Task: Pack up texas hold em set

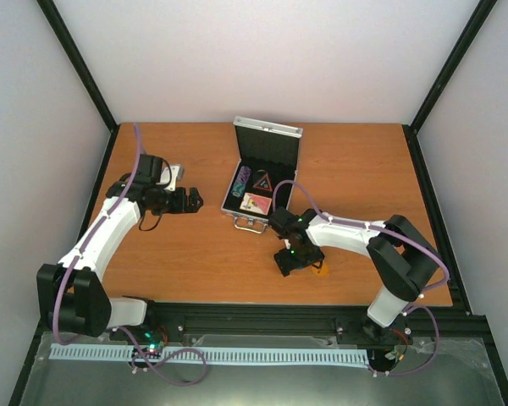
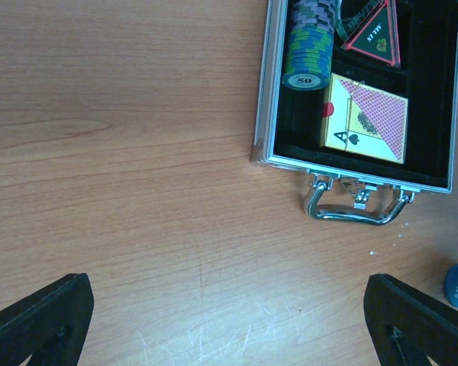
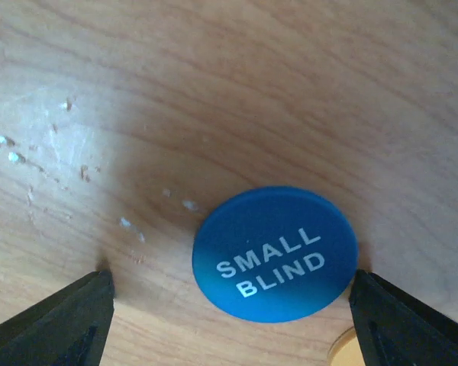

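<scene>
The silver case (image 2: 261, 84) lies open on the brown bench (image 1: 195, 254), a bit toward 12 o'clock from the middle. Its lid (image 1: 269, 148) stands up at the 12 o'clock side. Its shiny handle (image 2: 356, 207) is at the 6 o'clock side.

Inside, on the black lining, a stack of chips (image 2: 311, 38) lies on its side at 9 o'clock. A triangle button (image 2: 374, 34) with a red rim lies just beside the chips, at 3 o'clock from them. The card deck (image 2: 366, 118) lies in the part near the handle. It shows a red back and an ace of spades.

The left pincer (image 1: 190, 201) is at 9 o'clock from the case, well apart from it. Its two black fingers (image 2: 38, 320) are spread wide, with nothing between them.

The right pincer (image 3: 229, 320) is at 5 o'clock from the case and points down at the bench. Its jaws are spread wide too. A blue round button (image 3: 275, 254) that says SMALL BLIND lies flat on the bench between them, outside the case. One finger is just beside the button's edge, and I cannot tell if it touches. An orange round piece (image 3: 342, 352) peeks in at 5 o'clock from the blue button, mostly hidden.
</scene>
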